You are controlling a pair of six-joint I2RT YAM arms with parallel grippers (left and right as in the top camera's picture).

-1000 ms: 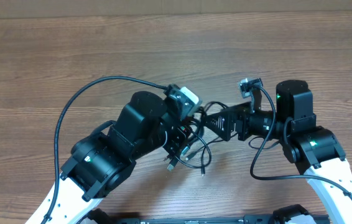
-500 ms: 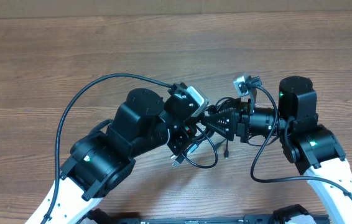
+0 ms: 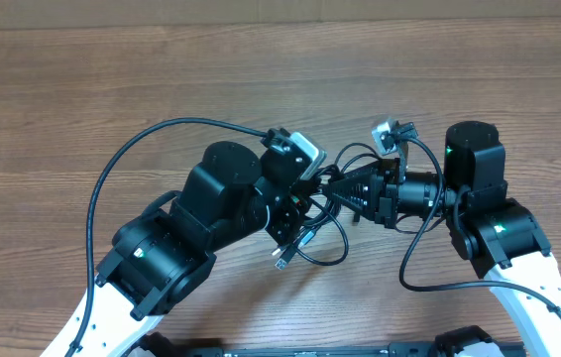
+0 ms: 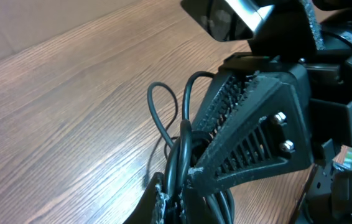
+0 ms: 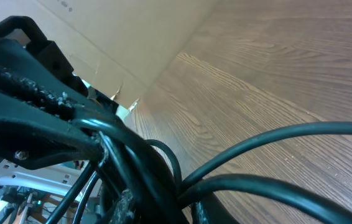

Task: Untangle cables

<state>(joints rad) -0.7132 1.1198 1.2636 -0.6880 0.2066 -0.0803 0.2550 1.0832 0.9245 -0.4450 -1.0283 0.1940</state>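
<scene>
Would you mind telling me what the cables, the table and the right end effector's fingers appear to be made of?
The cables: smooth black sheath, likely rubber or soft plastic, as they bend into loose loops. The table: matte brown wood grain, possibly laminate. The right end effector's fingers: matte black with ribbed faces, probably moulded or printed plastic.
</scene>
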